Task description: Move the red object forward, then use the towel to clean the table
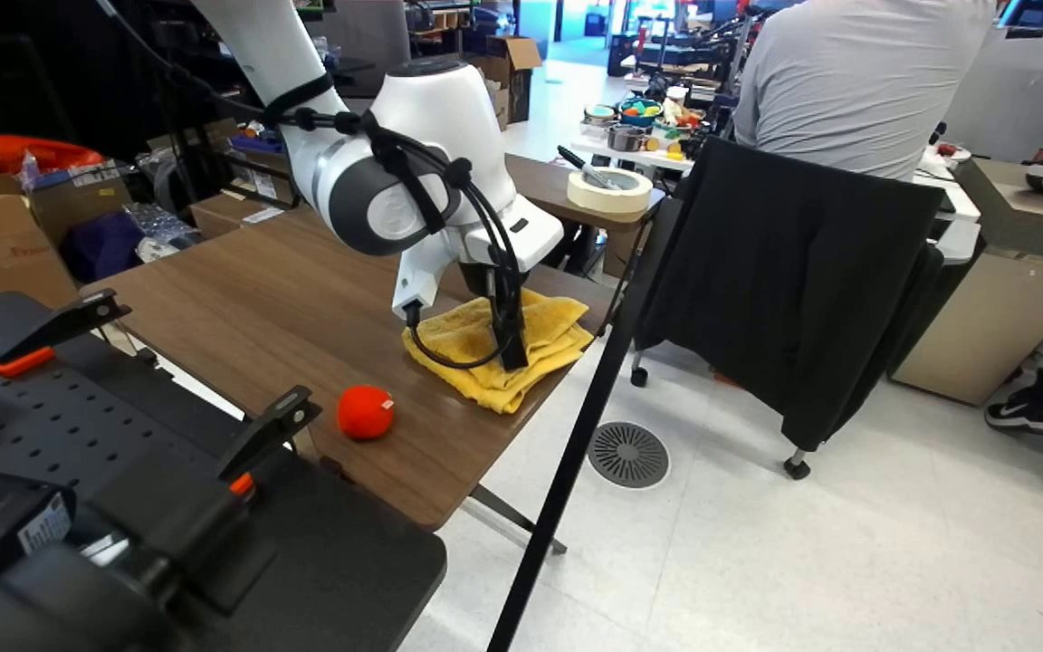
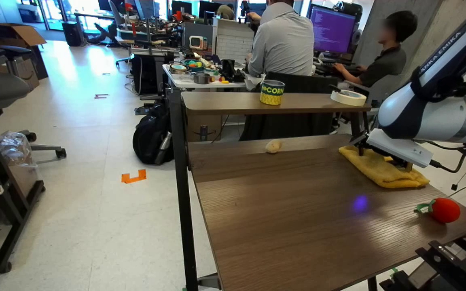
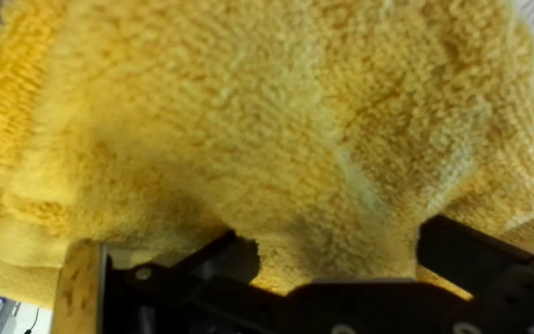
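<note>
Towel (image 3: 257, 130) (yellow) beneath parted fingers (image 3: 464, 255)

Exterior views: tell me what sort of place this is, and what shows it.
Most likely a robotics lab or a workshop-style office. The signs are the robot arm, the purple-screened monitor near a seated person, and the cluttered white table.

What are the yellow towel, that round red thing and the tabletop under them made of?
Yellow towel: fluffy fabric with a matte, looped-looking pile, perhaps cotton or microfibre.
Red thing: probably plush or felt, judging by its matte, soft-looking surface; foam is possible.
Tabletop: brown wood grain with a slight sheen where light reflects, so wood or laminate.
</note>
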Available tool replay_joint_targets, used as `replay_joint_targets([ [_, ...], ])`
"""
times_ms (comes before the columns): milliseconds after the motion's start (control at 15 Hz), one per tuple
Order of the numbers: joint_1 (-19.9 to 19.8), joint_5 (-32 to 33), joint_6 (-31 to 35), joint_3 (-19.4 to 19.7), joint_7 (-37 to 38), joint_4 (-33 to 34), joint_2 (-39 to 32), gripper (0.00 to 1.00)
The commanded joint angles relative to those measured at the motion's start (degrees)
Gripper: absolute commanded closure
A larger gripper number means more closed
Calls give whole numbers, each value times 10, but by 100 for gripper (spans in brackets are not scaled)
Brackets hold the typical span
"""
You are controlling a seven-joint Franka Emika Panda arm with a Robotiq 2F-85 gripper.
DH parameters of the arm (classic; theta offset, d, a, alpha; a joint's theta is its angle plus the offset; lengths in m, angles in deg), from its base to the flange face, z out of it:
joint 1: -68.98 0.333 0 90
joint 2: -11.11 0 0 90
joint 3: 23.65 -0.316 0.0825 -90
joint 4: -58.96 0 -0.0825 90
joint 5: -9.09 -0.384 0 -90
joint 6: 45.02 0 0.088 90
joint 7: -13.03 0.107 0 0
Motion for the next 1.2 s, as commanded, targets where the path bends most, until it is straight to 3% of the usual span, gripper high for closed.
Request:
replay_joint_targets([
  [0, -27, -3, 63, -50, -24, 6, -23, 0],
  [200, -51, -17, 79, -91, -10, 77, -50, 0],
  [333, -88, -16, 32, -125, -14, 133, -51, 0],
  [600, -97, -9, -13, -140, -24, 194, -63, 0],
  [800, -85, 11, -20, -147, -72, 139, -40, 0],
  [1133, -4, 48, 13, -139, -112, 39, -20, 0],
])
